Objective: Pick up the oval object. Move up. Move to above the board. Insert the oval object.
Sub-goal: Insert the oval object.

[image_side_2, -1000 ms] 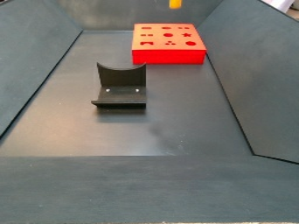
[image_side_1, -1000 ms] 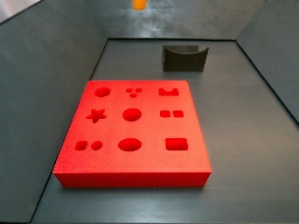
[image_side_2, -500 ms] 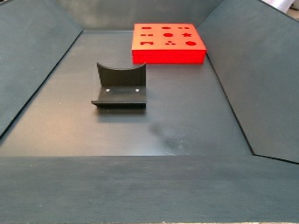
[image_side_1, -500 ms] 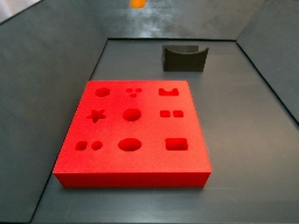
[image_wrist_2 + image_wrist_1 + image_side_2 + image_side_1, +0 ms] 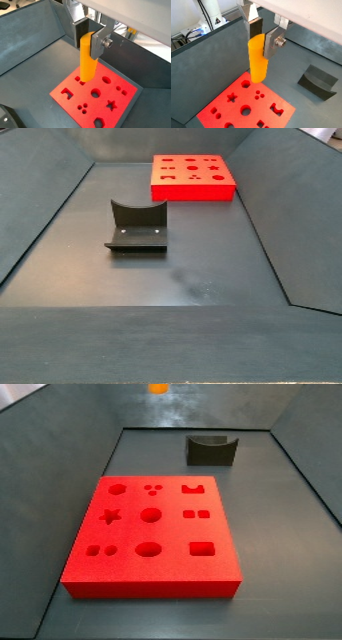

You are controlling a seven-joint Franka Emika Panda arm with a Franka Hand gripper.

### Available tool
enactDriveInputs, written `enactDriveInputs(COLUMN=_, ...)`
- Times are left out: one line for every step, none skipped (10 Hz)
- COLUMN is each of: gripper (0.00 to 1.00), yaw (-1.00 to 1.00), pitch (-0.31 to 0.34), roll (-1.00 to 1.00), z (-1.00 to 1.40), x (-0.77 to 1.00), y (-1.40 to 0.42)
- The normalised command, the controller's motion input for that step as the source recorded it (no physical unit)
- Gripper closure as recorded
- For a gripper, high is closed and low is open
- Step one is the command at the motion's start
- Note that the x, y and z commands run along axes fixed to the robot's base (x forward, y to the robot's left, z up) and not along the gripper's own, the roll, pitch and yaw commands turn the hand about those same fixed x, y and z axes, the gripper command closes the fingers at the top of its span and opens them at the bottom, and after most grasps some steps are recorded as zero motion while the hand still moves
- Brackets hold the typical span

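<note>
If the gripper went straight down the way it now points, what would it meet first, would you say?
Probably the board. The gripper is shut on the oval object, which hangs upright from it high above the red surface, so the peg's lower end would arrive first. Whether it lines up with a cut-out is unclear.

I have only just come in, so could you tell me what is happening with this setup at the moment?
The Panda's gripper holds the oval object, a slim orange-yellow peg, upright between its fingers, high above the board. The peg hangs clear over the red board's cut-outs in both wrist views and is not inserted. In a side view only its tip shows at the frame's top edge. The fixture stands on the floor apart from the board.
</note>
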Motion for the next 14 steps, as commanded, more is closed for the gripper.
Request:
enactDriveInputs(gripper=1.0, yaw=0.0, pitch=0.0, roll=-0.03, z=0.0, x=0.0, y=0.0)
enactDriveInputs(gripper=1.0, yaw=0.1, pitch=-0.02, roll=0.02, z=-0.37, x=0.0, y=-0.05)
enactDriveInputs(gripper=1.0, yaw=0.34, pitch=-0.044, roll=0.01, z=-0.7, x=0.11, y=-0.03)
enactDriveInputs(gripper=1.0, yaw=0.37, pitch=0.0, roll=0.0, z=-0.79, x=0.29, y=-0.02)
enactDriveInputs(gripper=1.0, yaw=0.25, pitch=0.033, roll=0.05, z=-0.82, x=0.26, y=-0.06)
enactDriveInputs(gripper=1.0, yaw=0.27, pitch=0.011, roll=0.07, z=-0.91, x=0.22, y=-0.09)
enactDriveInputs(gripper=1.0, yaw=0.26, pitch=0.0, roll=0.1, z=-0.95, x=0.0, y=-0.13)
enactDriveInputs(gripper=1.0, yaw=0.25, pitch=-0.05, roll=0.09, z=-1.0, x=0.0, y=-0.13)
enactDriveInputs(gripper=1.0, yaw=0.26, pitch=-0.047, roll=0.08, z=-0.96, x=-0.01, y=-0.12)
enactDriveInputs(gripper=1.0, yaw=0.31, pitch=-0.046, roll=0.1, z=-0.94, x=-0.08, y=-0.16)
enactDriveInputs(gripper=1.0, yaw=0.46, pitch=-0.066, roll=0.02, z=-0.9, x=0.0, y=-0.07)
enactDriveInputs(gripper=1.0, yaw=0.63, pitch=-0.074, roll=0.0, z=-0.86, x=0.0, y=-0.06)
enactDriveInputs(gripper=1.0, yaw=0.57, pitch=-0.081, roll=0.0, z=-0.79, x=0.0, y=-0.07)
enactDriveInputs(gripper=1.0, yaw=0.0, pitch=-0.084, roll=-0.06, z=0.0, x=-0.09, y=-0.03)
